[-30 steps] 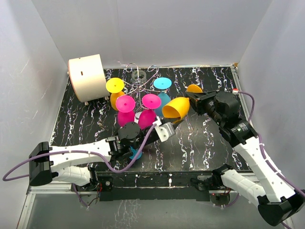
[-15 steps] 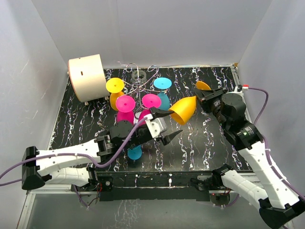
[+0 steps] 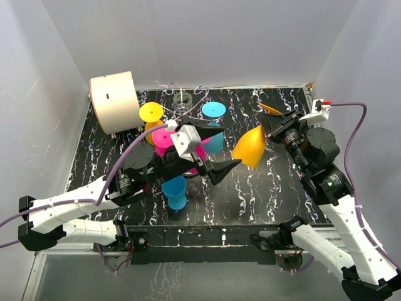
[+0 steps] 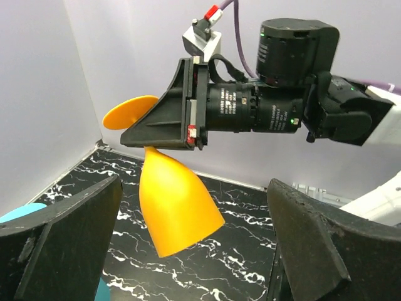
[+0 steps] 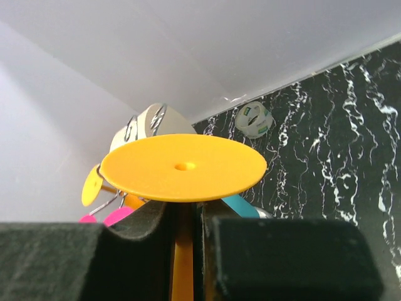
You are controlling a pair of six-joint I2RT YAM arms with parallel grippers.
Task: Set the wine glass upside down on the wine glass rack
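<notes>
An orange wine glass point(image 3: 249, 145) hangs in the air right of centre, bowl tilted downward and base point(image 3: 270, 109) upward. My right gripper point(image 3: 277, 127) is shut on its stem just under the base point(image 5: 185, 166). In the left wrist view the orange bowl point(image 4: 178, 200) hangs free in front of my left gripper point(image 4: 194, 251), which is open and touches nothing. The left gripper point(image 3: 212, 150) hovers beside the wine glass rack point(image 3: 188, 111), a silver wire stand. Yellow point(image 3: 151, 113), pink point(image 3: 164, 137) and cyan point(image 3: 213, 110) glasses hang on it upside down.
A blue glass point(image 3: 175, 191) rests on the black marbled table point(image 3: 269, 188) under my left arm. A white cylinder point(image 3: 114, 102) lies at the back left. A tape roll point(image 3: 182, 98) sits behind the rack. White walls enclose the table on three sides.
My left gripper has opened wide and lifted up and back toward the rack. My right gripper has swung the orange glass so its bowl points more downward.
</notes>
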